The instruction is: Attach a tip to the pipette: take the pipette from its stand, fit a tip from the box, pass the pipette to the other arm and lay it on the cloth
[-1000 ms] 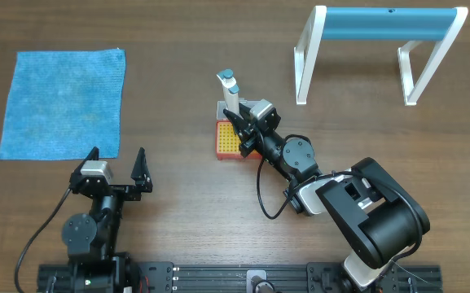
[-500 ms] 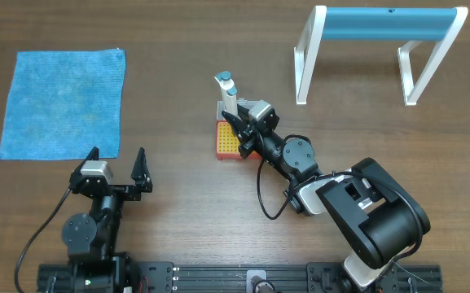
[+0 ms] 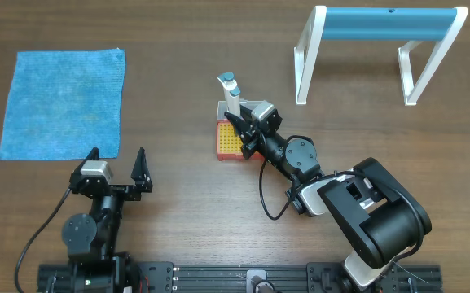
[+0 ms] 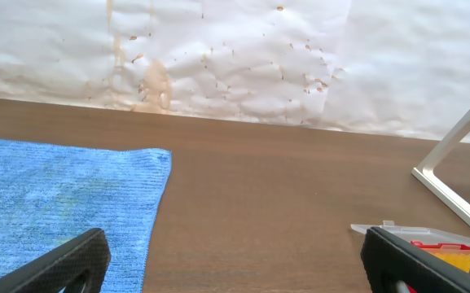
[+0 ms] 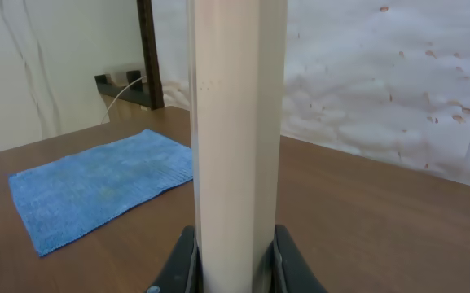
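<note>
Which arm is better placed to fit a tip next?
Right. The right gripper is shut on the white, blue-capped pipette by the orange tip box; the left gripper sits open near the blue cloth.

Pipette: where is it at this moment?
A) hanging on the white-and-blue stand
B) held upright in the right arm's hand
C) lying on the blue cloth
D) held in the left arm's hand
B: the right hand clamps the pipette, which stands upright in it.
</note>
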`<action>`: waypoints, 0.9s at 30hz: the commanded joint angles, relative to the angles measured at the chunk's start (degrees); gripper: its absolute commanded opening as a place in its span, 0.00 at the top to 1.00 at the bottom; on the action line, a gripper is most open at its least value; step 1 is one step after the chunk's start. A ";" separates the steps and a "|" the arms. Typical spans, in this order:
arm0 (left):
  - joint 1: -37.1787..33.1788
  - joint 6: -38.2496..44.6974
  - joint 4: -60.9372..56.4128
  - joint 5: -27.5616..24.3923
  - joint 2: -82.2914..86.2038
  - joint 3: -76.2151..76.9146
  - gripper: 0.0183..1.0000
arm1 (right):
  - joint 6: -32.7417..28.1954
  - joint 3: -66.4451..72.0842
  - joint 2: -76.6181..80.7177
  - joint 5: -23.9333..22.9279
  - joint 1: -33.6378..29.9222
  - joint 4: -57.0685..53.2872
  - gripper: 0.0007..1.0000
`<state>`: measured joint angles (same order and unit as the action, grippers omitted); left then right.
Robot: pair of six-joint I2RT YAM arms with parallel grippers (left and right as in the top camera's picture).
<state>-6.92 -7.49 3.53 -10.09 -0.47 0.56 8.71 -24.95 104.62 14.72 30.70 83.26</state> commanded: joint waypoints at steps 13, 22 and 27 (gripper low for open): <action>0.20 0.72 0.11 0.48 0.28 -0.24 0.00 | -0.44 0.63 -0.13 1.44 -0.15 -4.37 0.92; 0.20 0.72 0.11 0.48 0.28 -0.24 0.00 | -0.39 1.95 3.87 1.46 -0.13 -0.35 0.92; 0.20 0.72 0.11 0.48 0.28 -0.24 0.00 | -0.39 1.97 5.90 1.46 -0.13 -0.15 0.92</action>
<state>-6.92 -7.49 3.53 -10.09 -0.47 0.56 8.71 -24.91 106.67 15.18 30.70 85.45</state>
